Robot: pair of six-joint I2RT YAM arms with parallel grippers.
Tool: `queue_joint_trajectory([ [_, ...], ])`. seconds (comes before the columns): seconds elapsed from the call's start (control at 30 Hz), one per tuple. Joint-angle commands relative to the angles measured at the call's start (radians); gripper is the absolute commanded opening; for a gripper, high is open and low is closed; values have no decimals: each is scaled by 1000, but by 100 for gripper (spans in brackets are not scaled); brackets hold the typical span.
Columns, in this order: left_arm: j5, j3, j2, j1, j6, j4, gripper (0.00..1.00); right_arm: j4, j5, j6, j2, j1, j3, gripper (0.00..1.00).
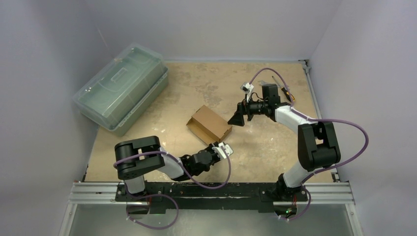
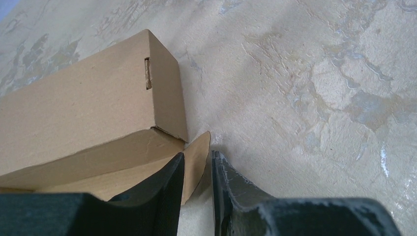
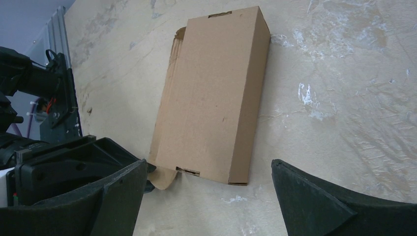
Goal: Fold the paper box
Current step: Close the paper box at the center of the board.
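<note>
The paper box (image 1: 209, 124) lies flat in the middle of the table as a brown carton (image 3: 216, 93) still open along one long side. One rounded end flap (image 2: 196, 162) sticks out loose at its near end. My left gripper (image 1: 215, 146) is at that end, and its jaws (image 2: 197, 155) stand narrowly apart around the flap. The flap rests against the left finger (image 2: 167, 191), and a thin gap shows on the other side. My right gripper (image 1: 235, 119) hovers just beyond the box's right end. It is wide open (image 3: 208, 164) and holds nothing.
A large translucent green plastic case (image 1: 123, 87) sits at the back left, close to the wall. Grey walls close the table on three sides. A metal rail (image 1: 211, 192) with both arm bases runs along the near edge.
</note>
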Motion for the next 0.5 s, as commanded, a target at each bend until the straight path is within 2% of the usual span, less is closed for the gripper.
queue_joint_trajectory([
  [0.0,19,-14,-25,-3,-3,21,26,0,-24,-7,3,-2,16,99],
  [0.27,-20,-2,6,-3,22,14,26,-5,-27,-7,8,-3,19,99],
  [0.47,-46,9,26,-3,36,26,18,-5,-29,-8,9,-2,19,99],
])
